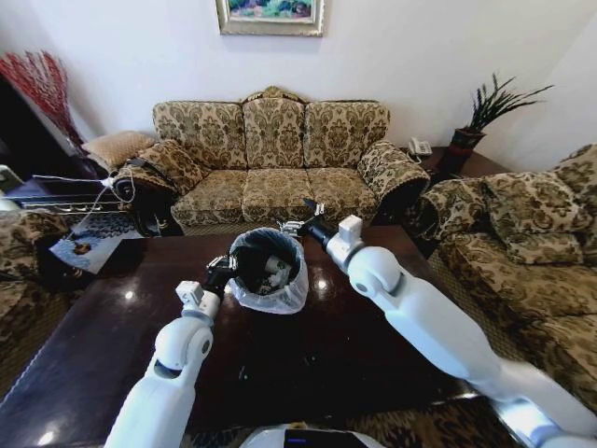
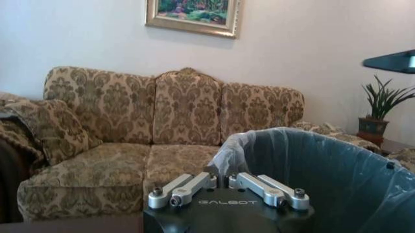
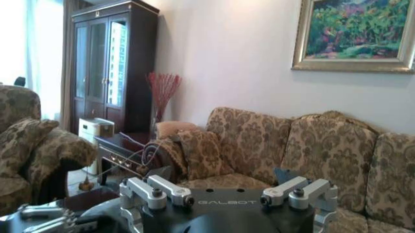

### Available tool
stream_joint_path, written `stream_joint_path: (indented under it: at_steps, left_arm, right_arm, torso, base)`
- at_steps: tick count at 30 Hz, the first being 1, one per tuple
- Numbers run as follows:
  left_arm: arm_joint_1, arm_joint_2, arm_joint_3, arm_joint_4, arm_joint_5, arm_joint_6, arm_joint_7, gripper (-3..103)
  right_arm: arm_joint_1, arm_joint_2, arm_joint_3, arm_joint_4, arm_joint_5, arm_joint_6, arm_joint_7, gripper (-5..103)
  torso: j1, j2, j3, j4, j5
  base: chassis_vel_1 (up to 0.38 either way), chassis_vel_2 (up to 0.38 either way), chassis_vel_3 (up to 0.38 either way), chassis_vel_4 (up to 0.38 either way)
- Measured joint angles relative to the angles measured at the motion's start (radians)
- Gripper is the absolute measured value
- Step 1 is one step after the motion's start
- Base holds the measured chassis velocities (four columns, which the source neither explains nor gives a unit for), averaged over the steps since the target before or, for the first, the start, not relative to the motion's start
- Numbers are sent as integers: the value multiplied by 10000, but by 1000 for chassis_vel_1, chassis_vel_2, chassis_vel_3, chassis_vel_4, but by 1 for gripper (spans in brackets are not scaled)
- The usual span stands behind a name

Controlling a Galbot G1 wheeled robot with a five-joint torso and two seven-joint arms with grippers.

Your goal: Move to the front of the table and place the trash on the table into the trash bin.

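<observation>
Beside the bin (image 1: 269, 271) I see my two arms: glossy white shells with round joints, turning black at the wrists. Each wrist plate is black with grey "GALBOT" lettering. My left gripper (image 2: 224, 187) and right gripper (image 3: 227, 194) have silver metal links fixed with dark screws.

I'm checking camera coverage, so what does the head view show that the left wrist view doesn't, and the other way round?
Head view alone: the dark table, both arms, the right gripper raised beyond the trash bin, white trash inside it, and the armchair. Left wrist view alone: the left gripper up close at the bin's bag-lined rim. Both share the bin, sofa, painting and potted plant.
</observation>
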Motion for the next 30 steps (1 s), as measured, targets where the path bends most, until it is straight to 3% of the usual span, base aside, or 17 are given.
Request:
stream_joint_path:
  at_steps: [6, 15, 30]
  left_arm:
    - [80, 16, -75, -61, -30, 41, -17, 3]
    - [227, -75, -186, -188, -22, 41, -23, 3]
    - [94, -80, -115, -97, -21, 38, -38, 3]
  right_arm:
    - [-1, -146, -134, 515, -234, -522, -28, 100]
    - [15, -67, -382, 525, -435, -639, -202, 100]
    - [-5, -430, -246, 618, -393, -715, -341, 100]
  torso:
    - [1, 0, 0, 2, -2]
    - [5, -1, 2, 1, 1]
    - [-2, -1, 0, 4, -3]
  base:
    - [0, 0, 0, 0]
    - [68, -8, -79, -5]
    - [363, -51, -353, 60]
